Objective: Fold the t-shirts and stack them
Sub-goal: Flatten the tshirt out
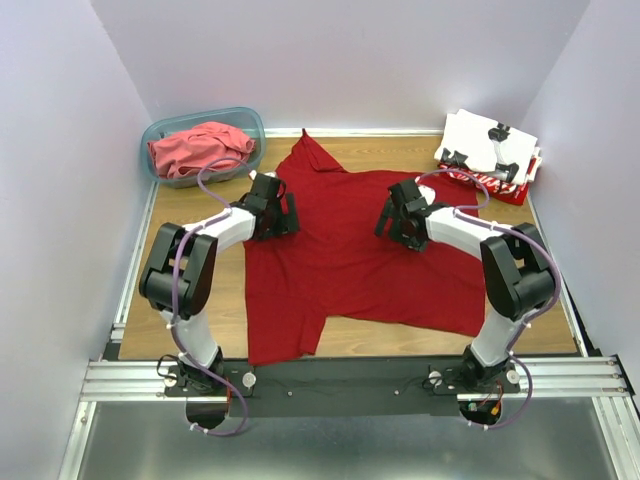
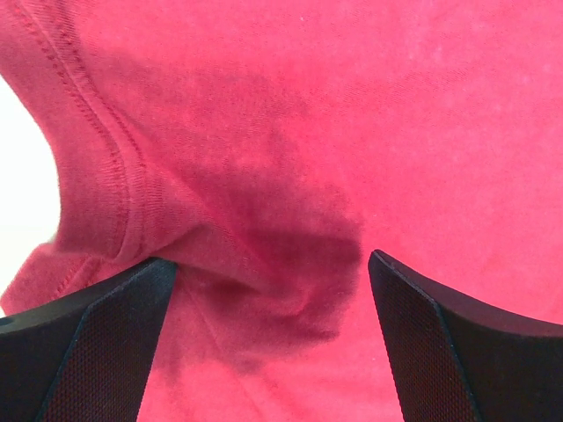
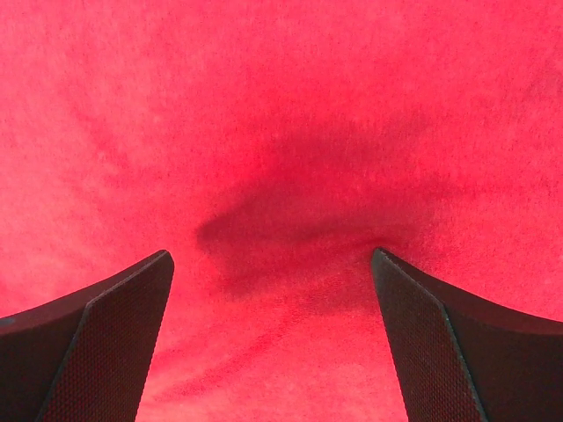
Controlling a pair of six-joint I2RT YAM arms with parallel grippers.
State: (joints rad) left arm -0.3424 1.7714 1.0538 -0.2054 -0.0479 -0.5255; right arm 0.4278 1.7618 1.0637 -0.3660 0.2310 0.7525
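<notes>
Overhead I see the deep red shirt [image 1: 350, 265] reaching the surface's [image 1: 400, 342] near edge; top and wrist views show left gripper [image 2: 271, 262] and right gripper [image 3: 273, 255] open-jawed.

1. We look down from high behind the near edge of the counter [image 1: 400, 155], facing forward, far enough to take in its whole top.
2. Our left wrist view rides just behind the left hand [image 2: 271, 261], looking out between its fingers [image 2: 88, 352], very near the deep red shirt [image 2: 369, 114].
3. Our right wrist view sits the same way behind the right hand [image 3: 273, 254], equally near that cloth.
4. All three share the shirt; the top view holds both hands over it.
</notes>
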